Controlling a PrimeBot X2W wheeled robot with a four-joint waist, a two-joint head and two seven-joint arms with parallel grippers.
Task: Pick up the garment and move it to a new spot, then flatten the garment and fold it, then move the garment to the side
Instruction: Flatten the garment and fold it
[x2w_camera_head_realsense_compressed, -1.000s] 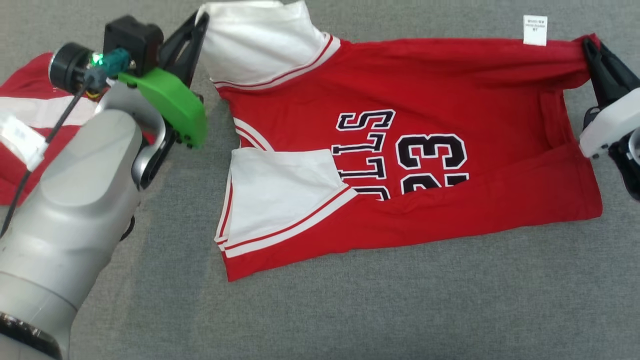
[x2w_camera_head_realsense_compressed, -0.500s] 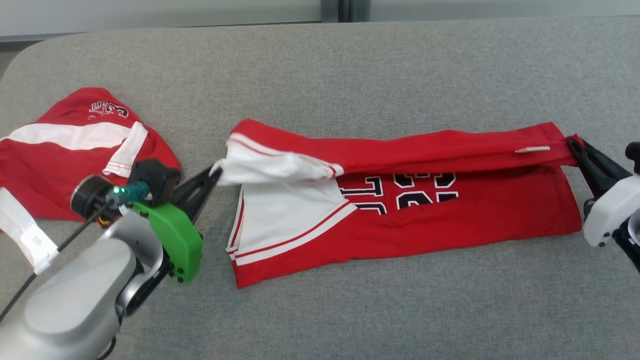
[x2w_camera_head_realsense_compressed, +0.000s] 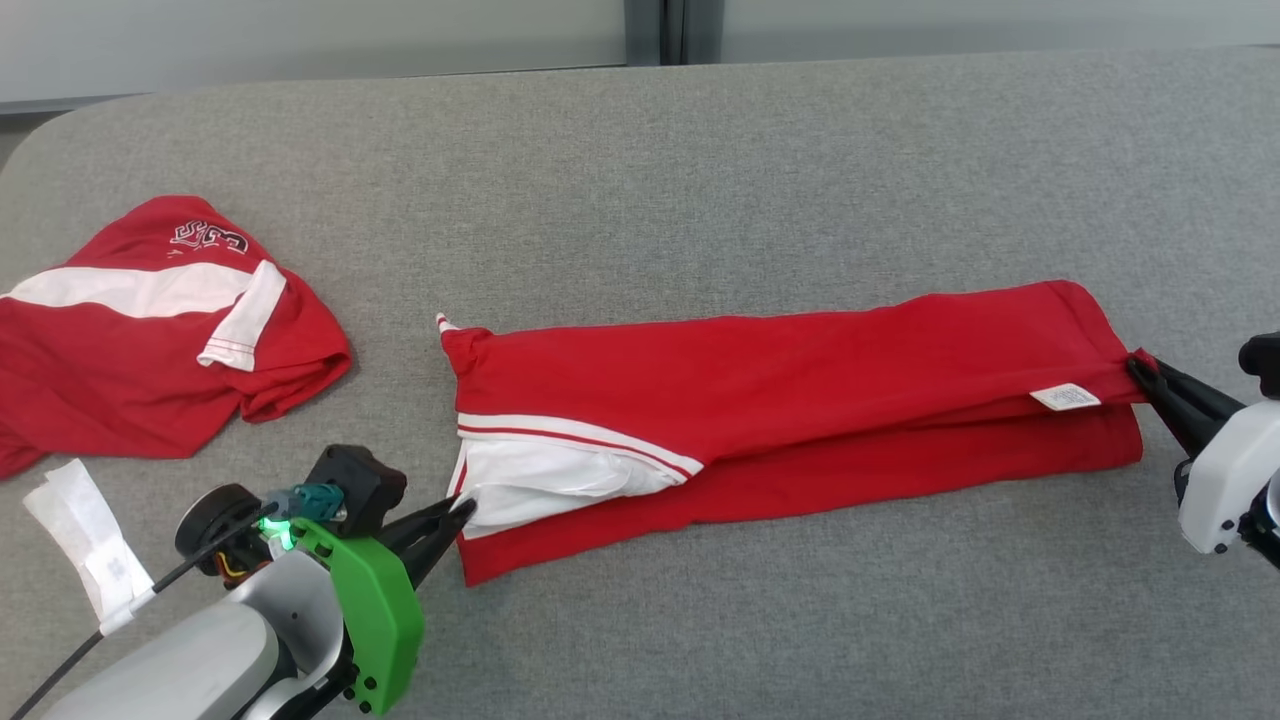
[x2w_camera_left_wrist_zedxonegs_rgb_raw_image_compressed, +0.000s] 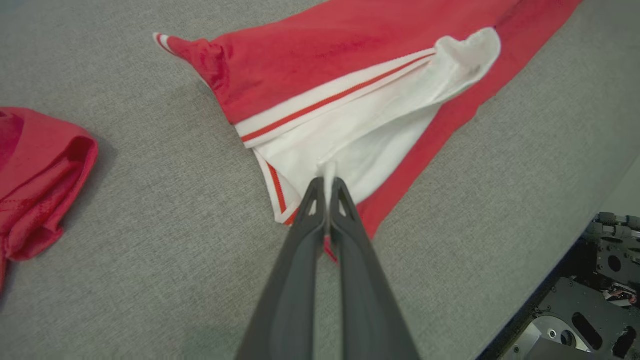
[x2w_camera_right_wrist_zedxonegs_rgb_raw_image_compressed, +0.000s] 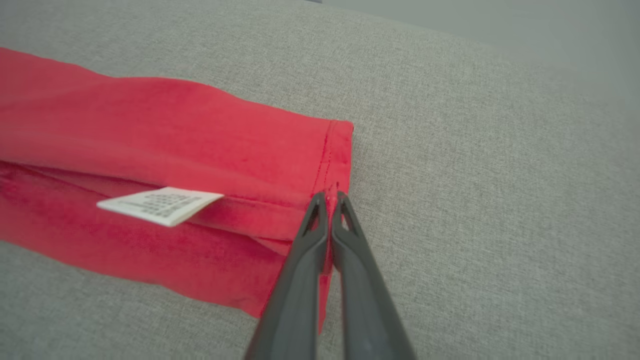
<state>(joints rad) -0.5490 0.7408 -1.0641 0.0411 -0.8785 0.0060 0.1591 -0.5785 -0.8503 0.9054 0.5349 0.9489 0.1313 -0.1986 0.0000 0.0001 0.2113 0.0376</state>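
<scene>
Currently the garment (x2w_camera_head_realsense_compressed: 800, 390) lies folded between both hands. Left hand (x2w_camera_head_realsense_compressed: 465, 505) clamps its white sleeve; right hand (x2w_camera_head_realsense_compressed: 1136, 363) clamps its hem corner.

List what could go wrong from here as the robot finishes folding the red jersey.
1. The left gripper pinches only the white sleeve, which lies bunched; released so, it may stay creased inside the fold.
2. The right gripper grips just a sliver of hem on the jersey; it could slip, and the layers sit uneven near the care label.
3. Another red garment lies close on the left; moving the jersey that way might drag it.
</scene>
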